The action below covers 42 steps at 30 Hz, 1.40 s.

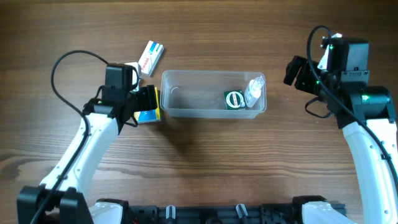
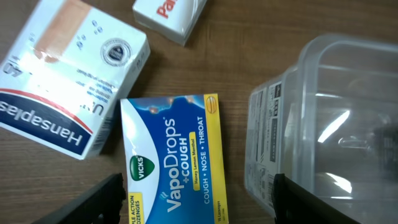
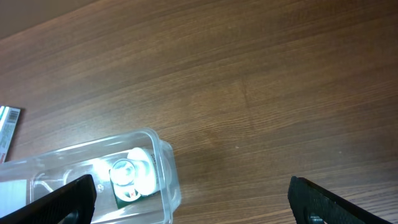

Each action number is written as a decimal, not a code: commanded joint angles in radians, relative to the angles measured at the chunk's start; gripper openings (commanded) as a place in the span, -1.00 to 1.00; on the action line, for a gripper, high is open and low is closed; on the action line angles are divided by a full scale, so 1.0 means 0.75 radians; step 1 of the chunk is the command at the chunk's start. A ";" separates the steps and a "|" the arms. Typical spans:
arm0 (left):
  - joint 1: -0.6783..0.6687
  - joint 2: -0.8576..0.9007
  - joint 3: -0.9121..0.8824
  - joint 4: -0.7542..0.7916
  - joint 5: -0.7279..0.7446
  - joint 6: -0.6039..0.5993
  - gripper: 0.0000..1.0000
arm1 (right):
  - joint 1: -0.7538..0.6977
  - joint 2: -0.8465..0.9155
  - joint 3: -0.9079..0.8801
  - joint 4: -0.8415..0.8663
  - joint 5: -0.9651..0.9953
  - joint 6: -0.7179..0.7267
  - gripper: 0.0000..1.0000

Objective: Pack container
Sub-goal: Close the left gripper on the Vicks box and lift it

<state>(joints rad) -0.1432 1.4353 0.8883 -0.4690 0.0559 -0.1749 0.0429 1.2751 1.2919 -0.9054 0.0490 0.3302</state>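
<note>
Step in hand: picking the VapoDrops box (image 2: pixel 171 158). Your left gripper (image 2: pixel 198 190) is still above it, jaws apart, not yet clamped, with the container (image 2: pixel 273 124) just beside one finger. Next you must lower it and close squarely on the box. The right gripper (image 3: pixel 191 190) is spread wide and empty.

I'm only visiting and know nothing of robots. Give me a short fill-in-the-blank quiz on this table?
The clear tub holds a small bottle and a square ___ box.
The cough-drop box beside the tub is blue and ___.
The right pincer holds ___.
Missing words: green, yellow, nothing.
</note>
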 commanded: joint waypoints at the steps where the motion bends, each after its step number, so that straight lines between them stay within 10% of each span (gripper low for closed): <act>1: -0.008 0.072 0.020 0.008 0.045 -0.022 0.54 | -0.002 0.001 0.014 0.000 0.008 -0.020 0.99; 35: -0.016 0.078 0.020 -0.018 0.135 -0.022 0.20 | -0.002 0.001 0.014 0.000 0.007 -0.020 0.99; 42: -0.016 0.098 0.020 -0.024 -0.001 -0.057 0.56 | -0.002 0.001 0.014 0.000 0.008 -0.020 0.99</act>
<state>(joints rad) -0.1452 1.5146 0.8883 -0.4892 0.1059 -0.2035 0.0429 1.2751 1.2919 -0.9054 0.0490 0.3302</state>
